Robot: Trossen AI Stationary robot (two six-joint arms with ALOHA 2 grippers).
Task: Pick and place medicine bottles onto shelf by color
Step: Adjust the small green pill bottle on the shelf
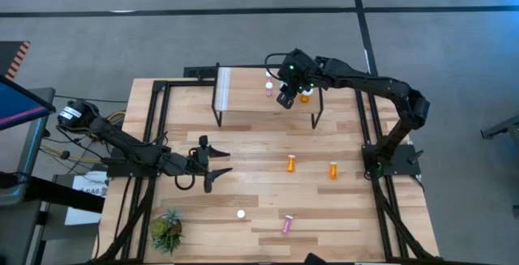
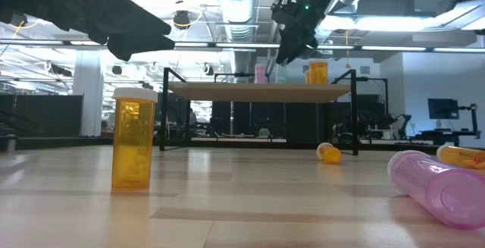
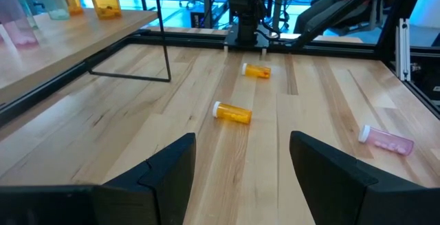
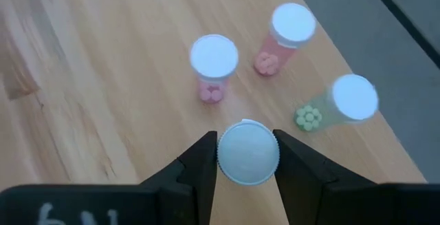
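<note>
Right tool (image 4: 245, 157) sits above the shelf's (image 1: 243, 95) right end, fingers closed on the white cap of an upright bottle (image 4: 247, 152); just beyond it on the shelf stand two pink bottles (image 4: 214, 63) and a teal one (image 4: 347, 100). Left tool (image 3: 240, 163) hangs part open and empty over the table (image 1: 259, 208) at centre-left. On the table: two orange bottles (image 1: 291, 164) lying right of centre, a pink one (image 1: 287, 224) lying nearer, and an upright orange bottle (image 2: 133, 139) near the low camera.
</note>
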